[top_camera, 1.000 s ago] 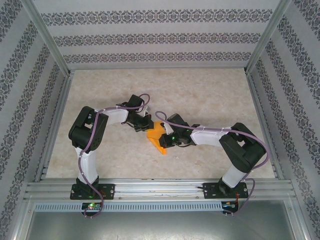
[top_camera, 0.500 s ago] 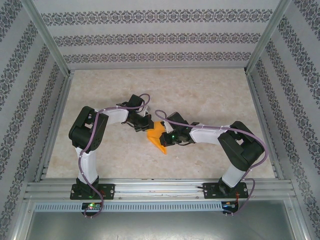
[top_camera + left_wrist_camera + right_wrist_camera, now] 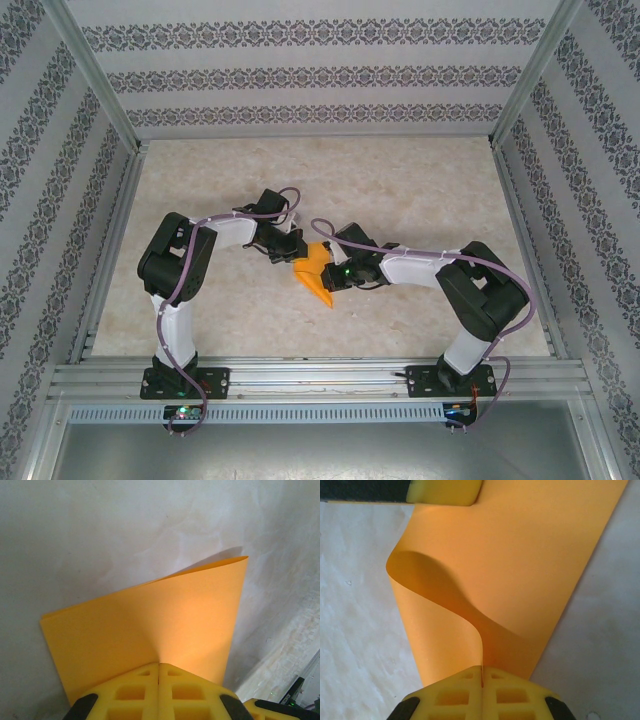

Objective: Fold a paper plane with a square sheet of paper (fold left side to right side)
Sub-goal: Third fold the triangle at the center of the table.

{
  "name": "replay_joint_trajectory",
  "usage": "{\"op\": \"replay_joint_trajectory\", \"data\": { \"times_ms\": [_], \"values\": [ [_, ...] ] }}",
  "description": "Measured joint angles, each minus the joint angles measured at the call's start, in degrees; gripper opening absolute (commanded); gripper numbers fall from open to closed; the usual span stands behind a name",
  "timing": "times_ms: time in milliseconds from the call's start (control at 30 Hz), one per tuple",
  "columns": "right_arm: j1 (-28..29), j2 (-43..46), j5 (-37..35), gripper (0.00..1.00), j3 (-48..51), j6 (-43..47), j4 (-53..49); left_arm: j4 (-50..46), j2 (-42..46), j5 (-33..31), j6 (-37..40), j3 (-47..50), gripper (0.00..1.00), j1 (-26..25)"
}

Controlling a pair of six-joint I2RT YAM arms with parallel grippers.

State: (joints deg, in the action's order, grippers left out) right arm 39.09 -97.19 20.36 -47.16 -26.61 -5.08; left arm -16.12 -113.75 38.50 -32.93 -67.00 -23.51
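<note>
Pinching the square sheet of paper (image 3: 316, 272) over the counter (image 3: 420, 190), the left claw (image 3: 159, 666) and right claw (image 3: 482, 669) stay clenched; the right has edged toward the back, bowing the sheet toward its fold

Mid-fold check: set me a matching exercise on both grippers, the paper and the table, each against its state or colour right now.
1 left gripper
2 right gripper
3 paper
4 table

A orange, curled between two grips
B shut on the paper's right side
C pale and marbled
D shut on the paper's left side

Pairs: 1-D, 2-B, 3-A, 4-C
</note>
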Motion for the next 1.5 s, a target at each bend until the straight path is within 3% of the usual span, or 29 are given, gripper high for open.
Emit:
{"op": "replay_joint_trajectory", "data": {
  "times_ms": [1500],
  "values": [
    [0.00,-1.62,-0.83,0.01,-1.07,-0.02,-0.55,0.02,0.00,-0.09,-0.02,0.00,0.06,-0.02]
  ]
}}
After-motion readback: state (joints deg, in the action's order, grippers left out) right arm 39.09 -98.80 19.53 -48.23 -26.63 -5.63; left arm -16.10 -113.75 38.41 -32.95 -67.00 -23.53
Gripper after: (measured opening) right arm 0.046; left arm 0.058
